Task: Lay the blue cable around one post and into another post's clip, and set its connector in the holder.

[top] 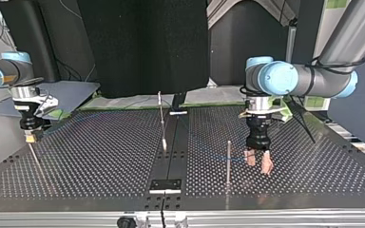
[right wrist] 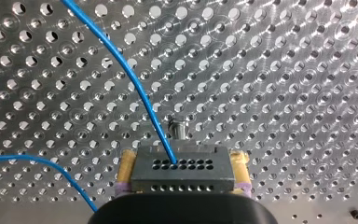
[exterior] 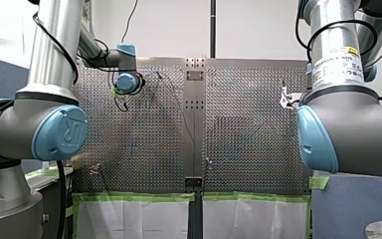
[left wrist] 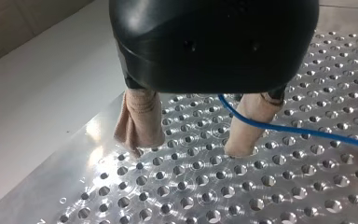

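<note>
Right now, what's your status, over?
Left pincer open, blue cable crossing one finger. Right pincer shut on connector. No obstacle seen.

A white wall (exterior: 258,25) rises beyond the perforated table (exterior: 248,124), a black panel (top: 142,42) across from it.

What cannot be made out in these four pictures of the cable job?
Left wrist view: the left gripper has a black body that hides where the blue cable leads.
Top view: the cable is too thin and faint to trace around the near post.
Front view: my right arm covers most of the right gripper.
</note>
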Motion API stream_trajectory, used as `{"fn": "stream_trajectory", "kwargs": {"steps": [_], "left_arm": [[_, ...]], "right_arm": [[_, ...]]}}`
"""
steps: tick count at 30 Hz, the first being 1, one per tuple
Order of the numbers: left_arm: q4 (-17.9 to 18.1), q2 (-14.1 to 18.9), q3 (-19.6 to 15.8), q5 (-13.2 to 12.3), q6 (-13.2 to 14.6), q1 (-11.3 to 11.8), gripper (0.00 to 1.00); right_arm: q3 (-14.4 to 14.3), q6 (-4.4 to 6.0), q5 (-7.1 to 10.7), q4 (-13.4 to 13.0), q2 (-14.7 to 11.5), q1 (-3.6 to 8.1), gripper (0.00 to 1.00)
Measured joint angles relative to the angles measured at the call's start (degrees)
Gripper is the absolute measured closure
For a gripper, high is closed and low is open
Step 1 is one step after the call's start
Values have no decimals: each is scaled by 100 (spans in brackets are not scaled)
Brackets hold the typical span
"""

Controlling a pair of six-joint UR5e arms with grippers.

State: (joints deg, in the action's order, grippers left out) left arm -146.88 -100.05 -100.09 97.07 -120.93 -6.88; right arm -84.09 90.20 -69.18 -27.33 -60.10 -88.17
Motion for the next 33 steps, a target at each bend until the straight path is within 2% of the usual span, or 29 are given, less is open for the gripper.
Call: {"fn": "stream_trajectory", "kwargs": {"steps": [16, 33], "left_arm": [[0, 0, -1, 7, 14, 0, 5], [8, 0, -1, 6, 18, 0, 5]], "right_arm": [[13, 0, -166, -33, 5, -10, 100], [12, 0, -175, -36, 2, -12, 100]]}}
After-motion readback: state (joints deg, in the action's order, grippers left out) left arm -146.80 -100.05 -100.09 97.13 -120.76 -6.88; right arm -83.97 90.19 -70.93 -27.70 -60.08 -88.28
